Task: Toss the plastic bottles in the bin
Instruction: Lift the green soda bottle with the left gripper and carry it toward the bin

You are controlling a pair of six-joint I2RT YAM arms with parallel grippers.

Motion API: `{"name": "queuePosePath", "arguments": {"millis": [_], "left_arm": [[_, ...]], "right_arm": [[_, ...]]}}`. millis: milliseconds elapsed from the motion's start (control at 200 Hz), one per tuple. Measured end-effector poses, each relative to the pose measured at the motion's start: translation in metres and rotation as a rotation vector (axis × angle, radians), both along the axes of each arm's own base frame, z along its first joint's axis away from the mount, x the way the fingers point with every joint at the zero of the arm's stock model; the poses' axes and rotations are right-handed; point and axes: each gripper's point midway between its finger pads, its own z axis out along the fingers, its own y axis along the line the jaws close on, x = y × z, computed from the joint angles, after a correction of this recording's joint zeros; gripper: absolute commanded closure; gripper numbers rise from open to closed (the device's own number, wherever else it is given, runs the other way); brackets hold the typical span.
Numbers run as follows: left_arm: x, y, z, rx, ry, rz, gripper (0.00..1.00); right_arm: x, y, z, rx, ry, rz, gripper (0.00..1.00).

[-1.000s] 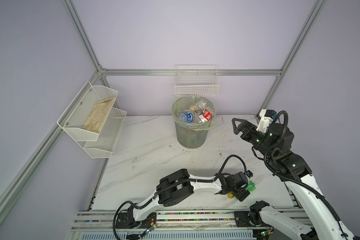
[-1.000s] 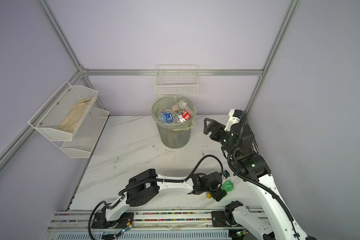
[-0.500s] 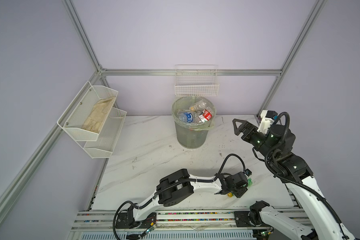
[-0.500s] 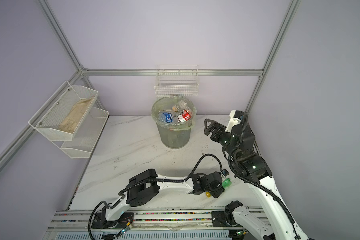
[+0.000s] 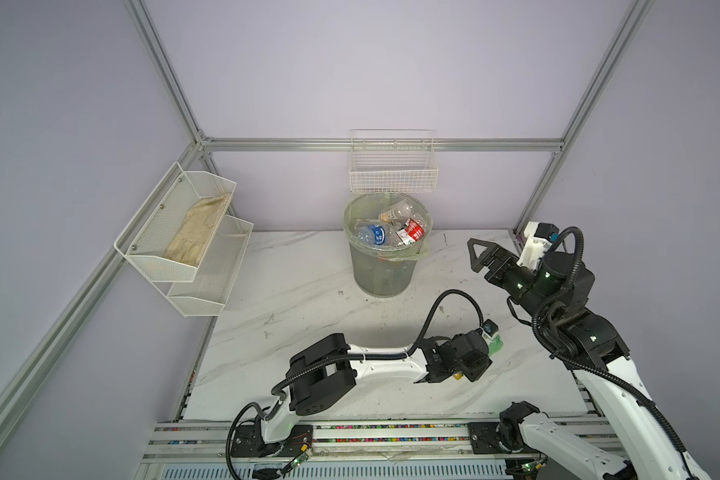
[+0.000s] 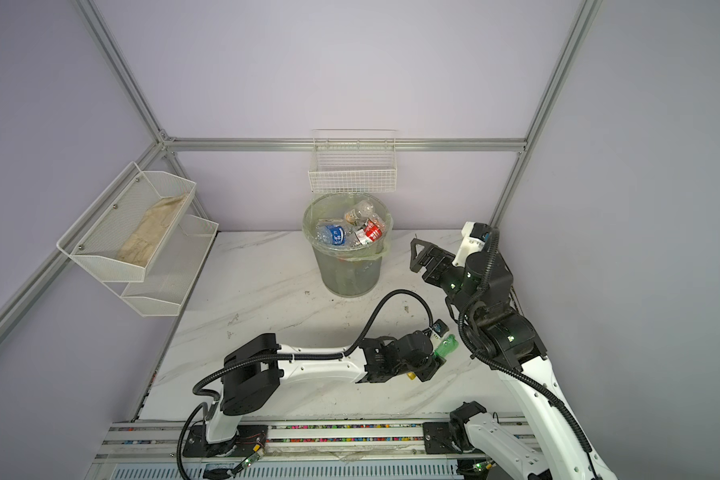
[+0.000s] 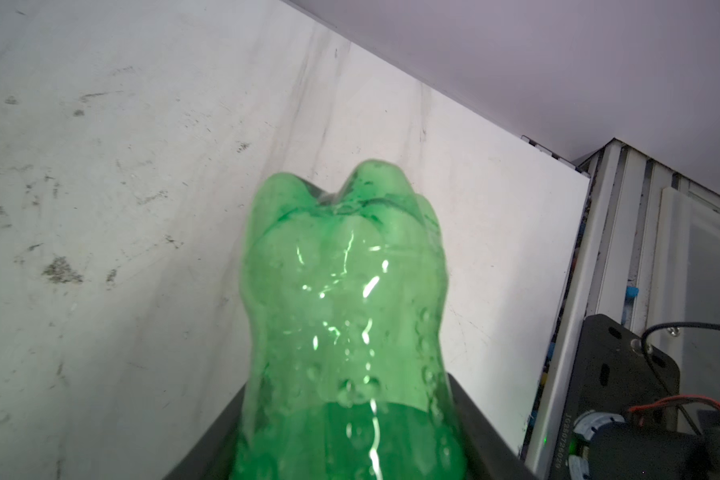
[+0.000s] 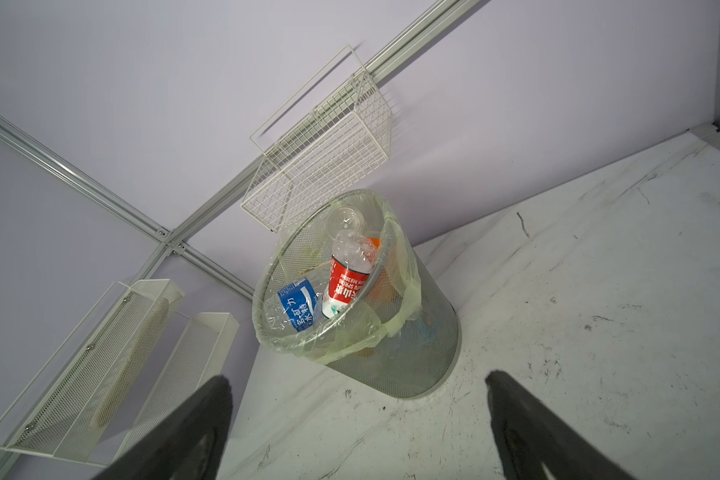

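A green plastic bottle (image 7: 346, 311) is clamped between the black fingers of my left gripper (image 7: 350, 436), which is shut on it. In both top views this green bottle (image 5: 495, 344) (image 6: 445, 347) pokes out past the left gripper (image 5: 481, 361), low over the table's near right part. The bin (image 5: 383, 274) (image 6: 350, 274) stands at the back centre. It holds several bottles, among them a blue-labelled one (image 5: 375, 235) and a red-labelled one (image 8: 344, 286). My right gripper (image 5: 474, 255) (image 8: 356, 378) hangs open and empty to the right of the bin (image 8: 433, 332), pointing at it.
A white wire basket (image 5: 393, 174) hangs on the back wall just above the bin. White mesh shelf trays (image 5: 184, 266) with a beige cloth are fixed to the left wall. A metal rail (image 5: 350, 432) runs along the table's front edge, and a frame post stands at the back right corner.
My left gripper has closed on the green bottle and carried it a little away from the front edge. The right gripper has shifted slightly and stays open.
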Motion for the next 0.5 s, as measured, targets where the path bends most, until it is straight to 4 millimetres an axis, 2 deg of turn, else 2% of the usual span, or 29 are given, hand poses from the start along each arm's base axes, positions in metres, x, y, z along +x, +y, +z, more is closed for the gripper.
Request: {"name": "queuePosePath", "arguments": {"millis": [105,385,500], "left_arm": [[0.008,0.012,0.012,-0.022,-0.025,0.035,0.78],[0.03,0.053,0.021,-0.01,-0.077,0.146,0.8],[0.042,0.075,0.036,-0.023,-0.102,0.191,0.8]], "right_arm": [[-0.001,-0.003,0.001,-0.001,-0.003,-0.013,0.03],[-0.007,-0.011,0.006,0.001,-0.019,-0.042,0.03],[-0.007,-0.012,0.006,-0.001,-0.019,-0.049,0.03]]}}
